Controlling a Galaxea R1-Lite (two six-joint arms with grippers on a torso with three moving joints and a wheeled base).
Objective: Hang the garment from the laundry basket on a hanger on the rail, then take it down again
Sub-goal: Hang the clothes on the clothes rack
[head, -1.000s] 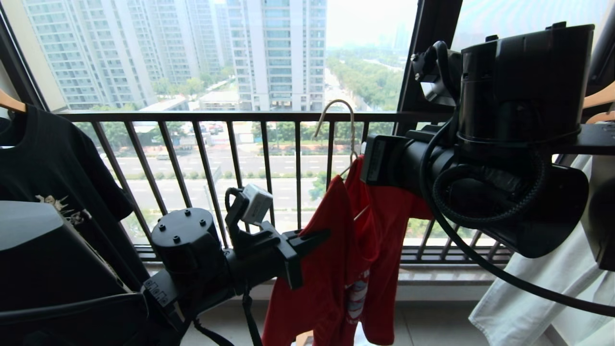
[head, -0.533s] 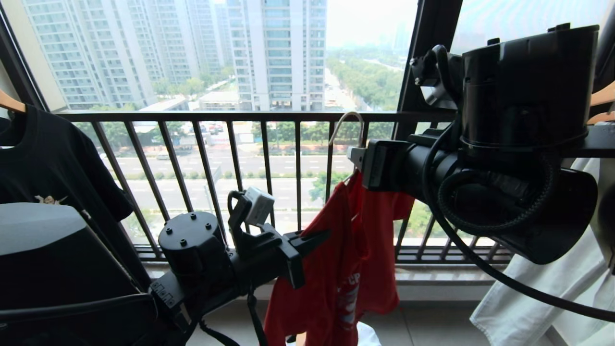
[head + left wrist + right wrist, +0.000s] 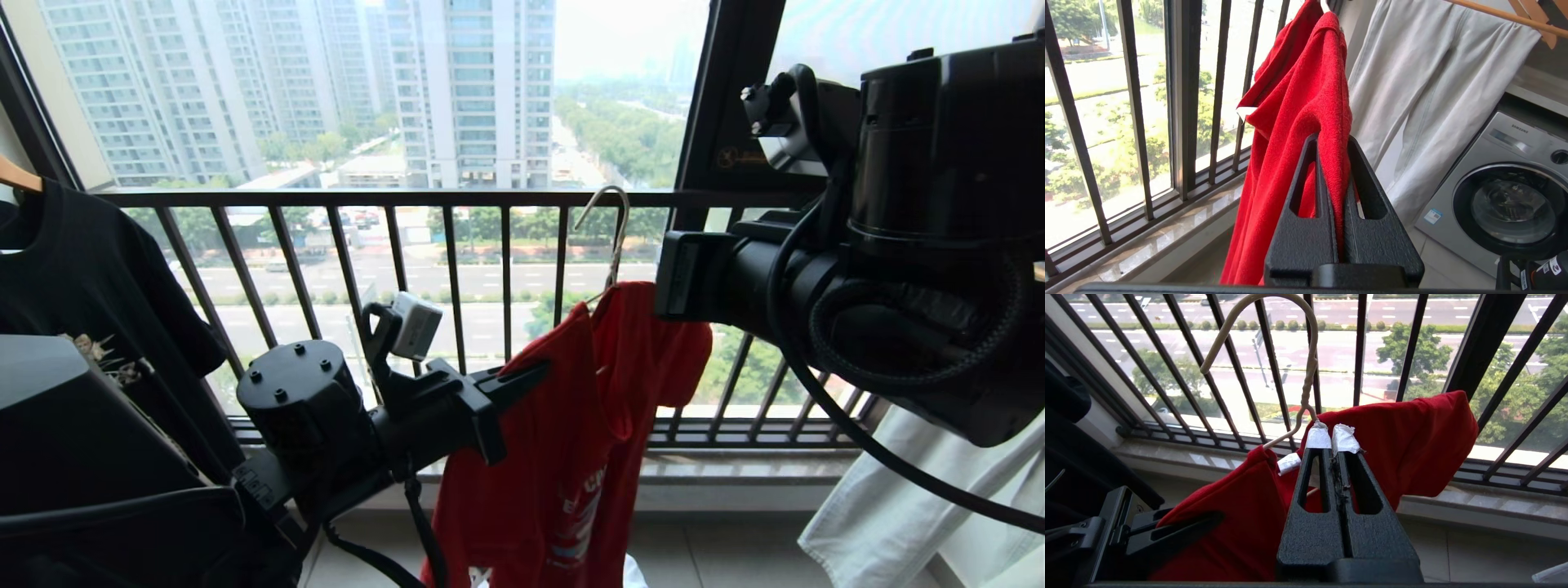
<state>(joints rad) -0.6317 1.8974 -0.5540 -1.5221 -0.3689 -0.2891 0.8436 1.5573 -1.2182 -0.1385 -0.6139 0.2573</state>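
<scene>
Red tee, the garment [image 3: 563, 441], is draped over the thin wire hanger [image 3: 608, 237], up in the air in front of the black window railing [image 3: 392, 198], not on any bar; hem drops out of sight at the bottom of the head view. One fold hangs toward the room, the other sleeve sticks out toward the R side. Hanger's hook pokes up free above the collar, touching nothing that I can see. Left gripper [image 3: 1334, 141] comes in level from the L and is pinched tight on a fold of the red cloth, fabric squeezed between its two black fingers. Right gripper [image 3: 1332, 437], w/ white tape on its tips, is pressed together right at the base of the hook where the wire twists, at the collar; can't tell if it has the wire or the fabric, or just sits against them. Off to the L a black printed T-shirt [image 3: 98, 278] hangs on a wooden hanger [image 3: 18, 174]. To the R pale cloth [image 3: 1412, 106] hangs down, and a silver washing machine [image 3: 1506, 196] stands behind it.
</scene>
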